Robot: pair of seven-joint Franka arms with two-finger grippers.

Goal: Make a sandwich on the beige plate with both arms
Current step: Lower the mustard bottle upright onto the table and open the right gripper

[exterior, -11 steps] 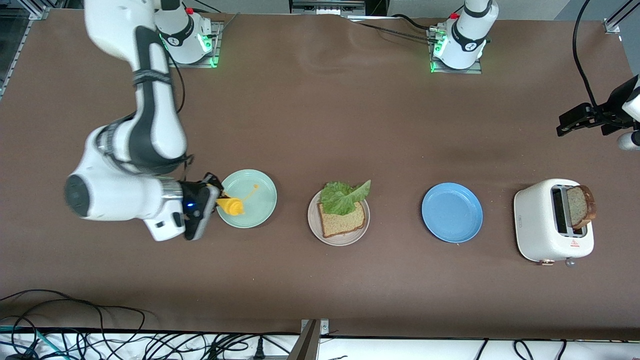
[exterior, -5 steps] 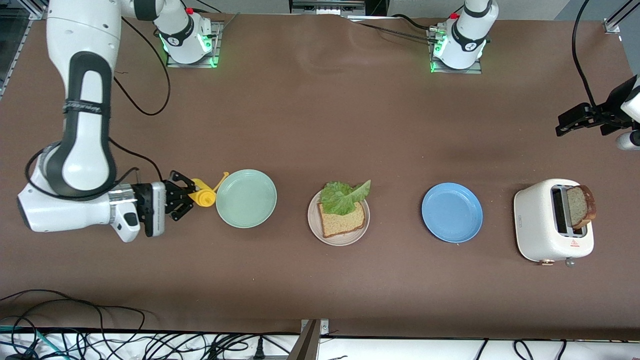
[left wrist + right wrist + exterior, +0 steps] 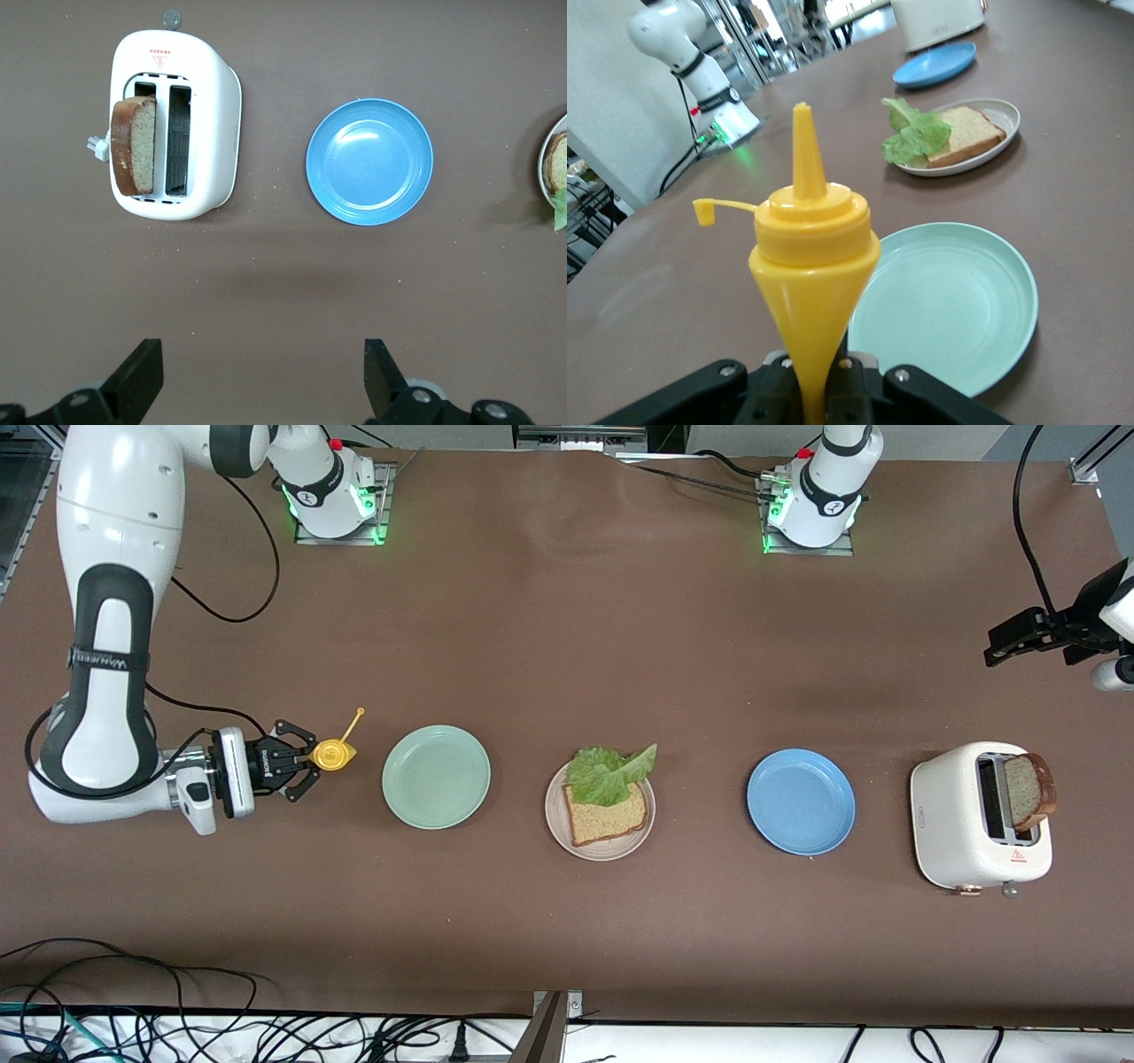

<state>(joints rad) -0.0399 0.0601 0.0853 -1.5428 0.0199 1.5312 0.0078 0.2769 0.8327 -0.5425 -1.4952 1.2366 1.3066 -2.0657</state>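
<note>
The right gripper [image 3: 306,766] clenched a yellow sauce bottle [image 3: 334,755] beside the mint-green plate [image 3: 436,777]. Farther along sat the beige plate [image 3: 600,845] holding bread slice [image 3: 608,817] and lettuce [image 3: 607,771]. The left gripper [image 3: 259,376] hung released near the toaster [image 3: 974,819].

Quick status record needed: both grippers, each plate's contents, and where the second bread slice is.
right gripper: shut on yellow squeeze bottle, beside round mint-green plate
left gripper: open, holds nothing, waits at its end of the table
mint-green plate: holds nothing
round beige plate: one tan bread slice with ruffled green lettuce leaf on it
round blue plate: holds nothing
second bread slice: upright in white toaster
</note>
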